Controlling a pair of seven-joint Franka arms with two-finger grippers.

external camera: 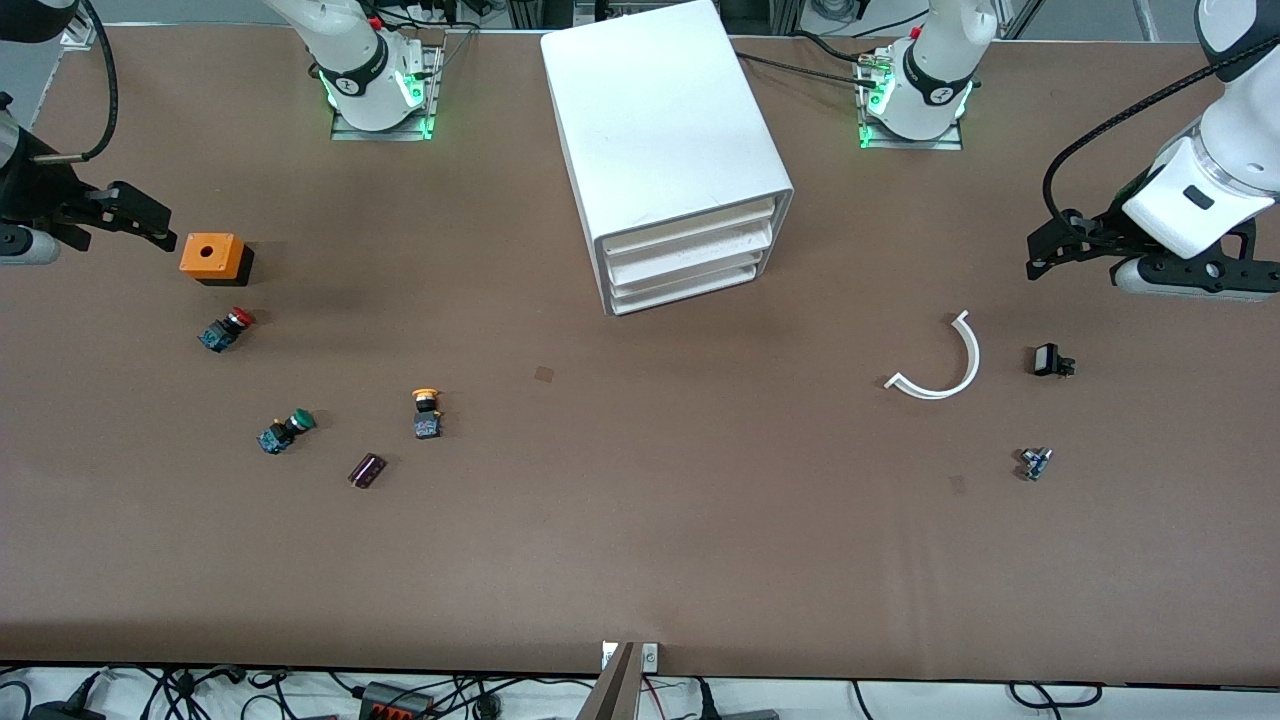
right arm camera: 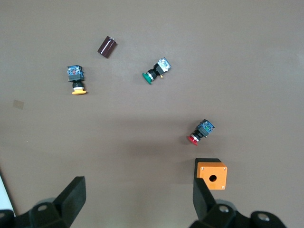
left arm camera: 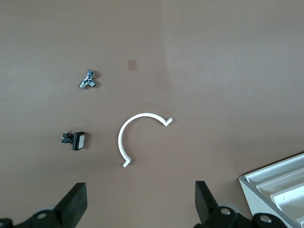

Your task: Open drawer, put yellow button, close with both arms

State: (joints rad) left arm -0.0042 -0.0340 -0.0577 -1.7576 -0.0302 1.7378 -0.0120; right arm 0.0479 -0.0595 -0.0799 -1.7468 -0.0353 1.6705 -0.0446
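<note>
The white cabinet (external camera: 660, 120) stands at the middle of the table, between the arm bases. Its uppermost drawer (external camera: 690, 228) is shut, as are the two below it. The yellow button (external camera: 427, 412) lies on the table nearer to the front camera than the cabinet, toward the right arm's end; it also shows in the right wrist view (right arm camera: 76, 80). My right gripper (external camera: 150, 222) (right arm camera: 137, 199) is open and empty, over the table beside an orange box. My left gripper (external camera: 1050, 250) (left arm camera: 141, 204) is open and empty over the left arm's end of the table.
Orange box (external camera: 213, 257), red button (external camera: 227, 328), green button (external camera: 285, 430) and a dark cylinder (external camera: 367, 470) lie near the yellow button. A white curved strip (external camera: 945, 365), a black switch (external camera: 1050, 360) and a metal fitting (external camera: 1035, 462) lie toward the left arm's end.
</note>
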